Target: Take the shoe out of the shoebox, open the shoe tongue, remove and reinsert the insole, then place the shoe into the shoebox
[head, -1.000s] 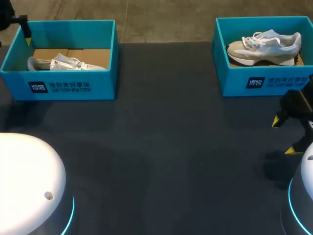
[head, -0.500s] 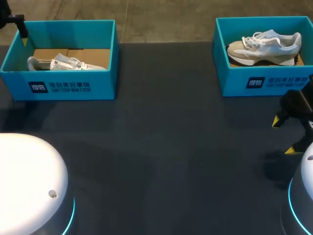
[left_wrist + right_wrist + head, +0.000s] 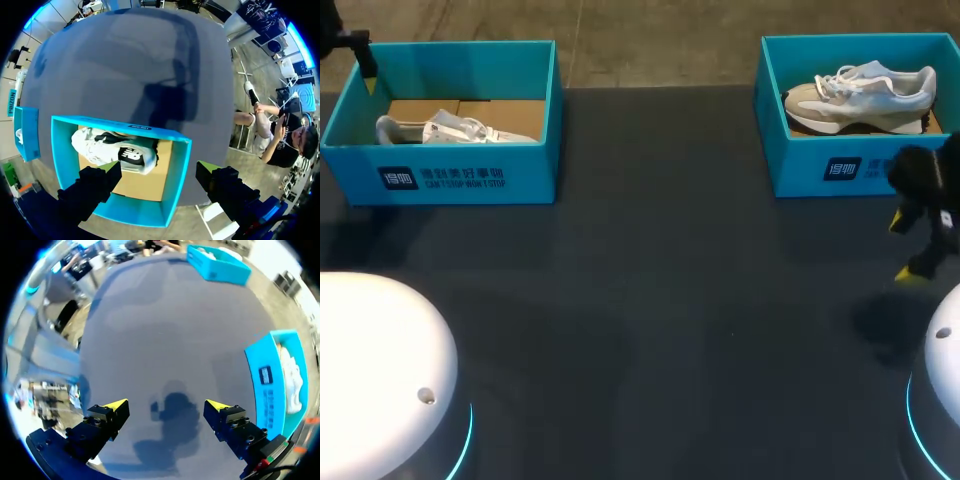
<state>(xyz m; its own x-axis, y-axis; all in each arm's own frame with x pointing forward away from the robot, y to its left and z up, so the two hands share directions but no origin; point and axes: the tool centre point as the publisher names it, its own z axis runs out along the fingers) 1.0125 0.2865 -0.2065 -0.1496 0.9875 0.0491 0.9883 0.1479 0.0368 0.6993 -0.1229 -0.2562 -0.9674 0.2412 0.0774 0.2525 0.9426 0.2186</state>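
Two teal shoeboxes stand at the far side of the dark table. The left box (image 3: 440, 175) holds a white shoe (image 3: 455, 128) lying on its side, also seen as the white shoe (image 3: 117, 154) in the left wrist view. My left gripper (image 3: 159, 170) hangs open above that box's far-left corner, holding nothing. The right box (image 3: 860, 170) holds a beige-and-white shoe (image 3: 865, 92) standing upright. In front of the right box, my right gripper (image 3: 907, 247) stands open and empty over the bare table, with the box (image 3: 277, 382) beside it.
The wide dark tabletop (image 3: 650, 300) lies between and in front of the boxes. The white bases of my arms sit at the near left (image 3: 380, 370) and near right (image 3: 940, 400) corners.
My right gripper has moved a little up and to the right, closer to the right box. My left gripper's finger shifted slightly toward the box's left wall.
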